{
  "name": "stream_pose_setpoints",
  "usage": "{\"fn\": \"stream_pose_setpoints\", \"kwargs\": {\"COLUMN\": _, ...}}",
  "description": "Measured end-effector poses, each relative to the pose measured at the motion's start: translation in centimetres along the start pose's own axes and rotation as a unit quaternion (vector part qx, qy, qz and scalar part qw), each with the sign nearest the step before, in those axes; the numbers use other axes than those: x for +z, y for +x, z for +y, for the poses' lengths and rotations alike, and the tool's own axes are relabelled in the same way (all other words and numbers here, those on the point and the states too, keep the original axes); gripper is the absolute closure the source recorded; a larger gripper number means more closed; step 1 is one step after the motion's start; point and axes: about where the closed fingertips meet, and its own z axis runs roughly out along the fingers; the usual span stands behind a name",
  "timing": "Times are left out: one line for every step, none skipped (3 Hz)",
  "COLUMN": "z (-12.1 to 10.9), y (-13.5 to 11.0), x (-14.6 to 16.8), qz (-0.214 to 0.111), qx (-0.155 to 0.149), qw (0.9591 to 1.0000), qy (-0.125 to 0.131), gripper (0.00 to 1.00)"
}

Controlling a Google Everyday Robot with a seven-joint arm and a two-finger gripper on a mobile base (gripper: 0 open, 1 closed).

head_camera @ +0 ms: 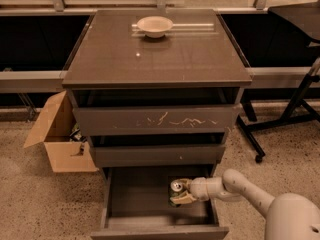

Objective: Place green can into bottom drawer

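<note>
The green can [176, 191] stands upright inside the open bottom drawer [155, 226] of the dark cabinet, near its right side, silver top showing. My gripper [181, 192] reaches in from the right on the white arm and is shut on the can, fingers on either side of it. I cannot tell whether the can rests on the drawer floor or hangs just above it.
A shallow white bowl [155, 26] sits on the cabinet top [150, 59]. The scratched top drawer [155, 120] and the middle drawer [155, 154] stand slightly out. An open cardboard box [60, 134] stands left of the cabinet. A black wheeled stand [285, 119] is on the right.
</note>
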Motion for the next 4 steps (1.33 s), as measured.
{"fn": "stream_pose_setpoints", "kwargs": {"z": -0.5, "y": 2.3, "x": 0.5, "qz": -0.001, "qx": 0.007, "qw": 1.0000, "qy": 0.002, "gripper": 1.00}}
{"fn": "stream_pose_setpoints", "kwargs": {"z": -0.6, "y": 4.0, "x": 1.0, "qz": -0.002, "qx": 0.013, "qw": 0.9999, "qy": 0.000, "gripper": 1.00}}
{"fn": "stream_pose_setpoints", "kwargs": {"z": -0.6, "y": 5.6, "x": 1.6, "qz": 0.000, "qx": 0.020, "qw": 0.9998, "qy": -0.008, "gripper": 1.00}}
{"fn": "stream_pose_setpoints", "kwargs": {"z": -1.0, "y": 6.7, "x": 2.2, "qz": 0.009, "qx": 0.019, "qw": 0.9995, "qy": -0.022, "gripper": 1.00}}
